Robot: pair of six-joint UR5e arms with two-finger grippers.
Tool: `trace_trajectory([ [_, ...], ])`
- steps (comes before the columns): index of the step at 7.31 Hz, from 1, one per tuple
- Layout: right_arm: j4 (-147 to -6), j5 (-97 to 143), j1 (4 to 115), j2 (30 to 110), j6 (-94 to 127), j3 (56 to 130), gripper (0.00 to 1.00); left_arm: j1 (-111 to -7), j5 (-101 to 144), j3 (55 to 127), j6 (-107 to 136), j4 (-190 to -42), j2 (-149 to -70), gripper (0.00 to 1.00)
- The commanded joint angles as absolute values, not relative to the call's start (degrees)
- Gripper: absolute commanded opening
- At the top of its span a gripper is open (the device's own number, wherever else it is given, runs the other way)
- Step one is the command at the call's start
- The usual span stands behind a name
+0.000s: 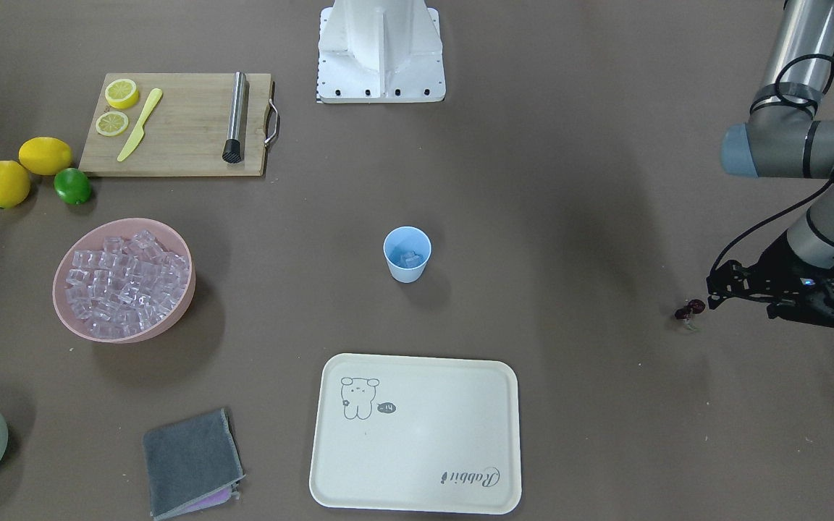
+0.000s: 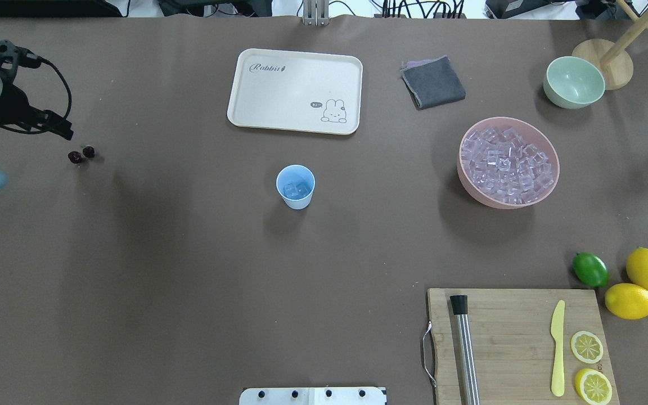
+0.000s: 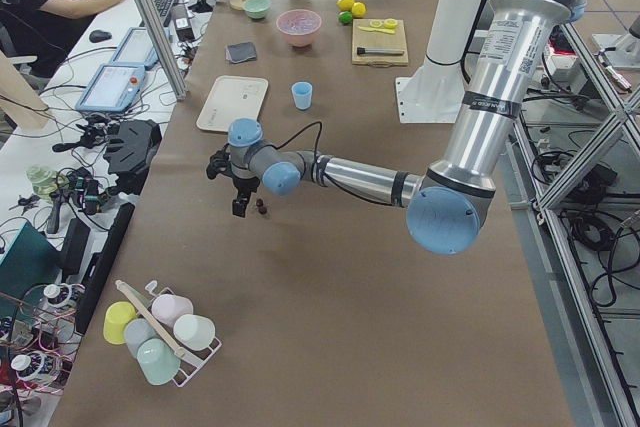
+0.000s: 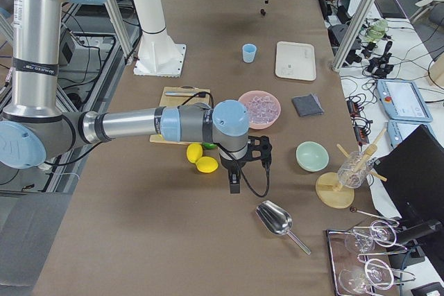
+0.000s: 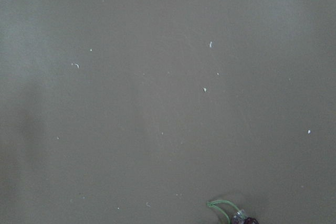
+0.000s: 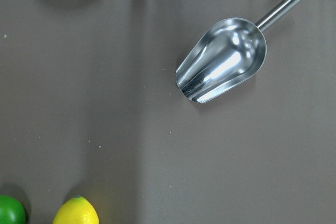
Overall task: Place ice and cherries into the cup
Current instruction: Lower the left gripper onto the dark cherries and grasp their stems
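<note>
The light blue cup (image 1: 407,253) stands upright mid-table with a few ice cubes in it; it also shows in the overhead view (image 2: 296,187). Many ice cubes (image 1: 127,278) fill a pink bowl (image 2: 462,174). The cherries (image 1: 688,311) lie on the table at the robot's far left, also in the overhead view (image 2: 81,154) and at the bottom edge of the left wrist view (image 5: 244,219). My left gripper (image 1: 710,298) hovers just beside and above them; it is open. My right gripper (image 4: 234,186) hangs over bare table near the lemons, seen only from the side.
A metal scoop (image 6: 223,61) lies on the table near a pale green bowl (image 2: 574,81). A cream tray (image 1: 417,434) and grey cloth (image 1: 191,462) lie beyond the cup. A cutting board (image 1: 178,126) holds a muddler, knife and lemon slices; lemons and a lime (image 1: 72,186) lie beside it.
</note>
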State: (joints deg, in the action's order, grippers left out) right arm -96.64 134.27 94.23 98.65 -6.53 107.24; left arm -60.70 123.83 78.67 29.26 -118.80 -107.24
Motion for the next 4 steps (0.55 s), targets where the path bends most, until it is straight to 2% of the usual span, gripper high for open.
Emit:
trace_trajectory([
  [1, -96.77, 134.21, 94.31, 99.4, -9.32, 107.14, 1.0, -55.91, 123.58, 75.33, 30.75, -120.06, -111.08, 0.98],
  [3, -96.59, 134.65, 95.88, 100.37, -9.32, 107.4, 1.0, -56.16, 123.14, 74.97, 32.25, -120.15, -111.18, 0.97],
  [4, -96.59, 134.39, 95.89, 100.28, -9.32, 107.32, 1.0, -56.16, 123.13, 75.23, 32.52, -120.15, -111.18, 0.7],
])
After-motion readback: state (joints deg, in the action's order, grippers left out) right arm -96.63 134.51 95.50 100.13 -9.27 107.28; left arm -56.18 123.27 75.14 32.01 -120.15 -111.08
